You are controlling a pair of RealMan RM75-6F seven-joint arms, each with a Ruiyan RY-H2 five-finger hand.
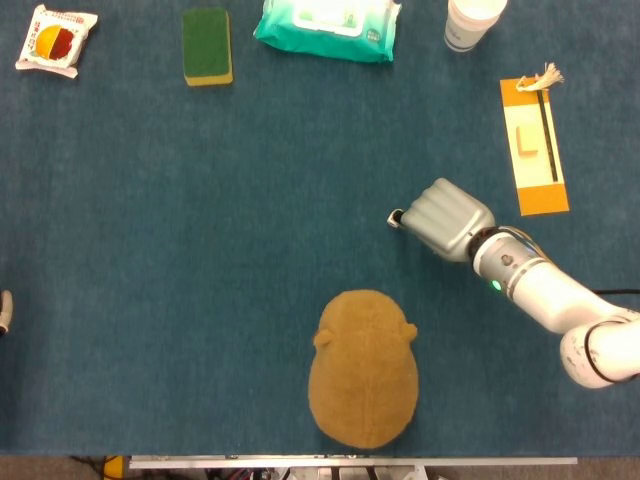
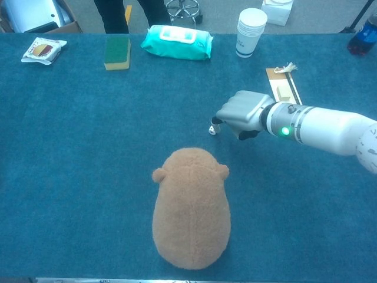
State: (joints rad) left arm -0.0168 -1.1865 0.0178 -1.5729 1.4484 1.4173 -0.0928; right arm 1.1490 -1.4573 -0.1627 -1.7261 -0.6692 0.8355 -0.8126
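A brown plush animal (image 1: 362, 368) (image 2: 191, 209) lies near the table's front edge, head end pointing away from me. My right hand (image 1: 445, 218) (image 2: 241, 113) rests just beyond and to the right of it, back upward, fingers curled in with a small white object at their tips. One fingertip (image 2: 213, 127) pokes down toward the blue cloth. The hand does not touch the plush. At the far left edge of the head view only a small grey tip of my left hand (image 1: 5, 312) shows, so how its fingers lie is hidden.
Along the far edge lie a snack packet (image 1: 56, 40), a green and yellow sponge (image 1: 207, 46), a teal wipes pack (image 1: 326, 27) and stacked white cups (image 1: 472, 22). An orange card (image 1: 534, 146) with a thin stick lies right of the hand. A blue bottle (image 2: 364, 36) stands far right.
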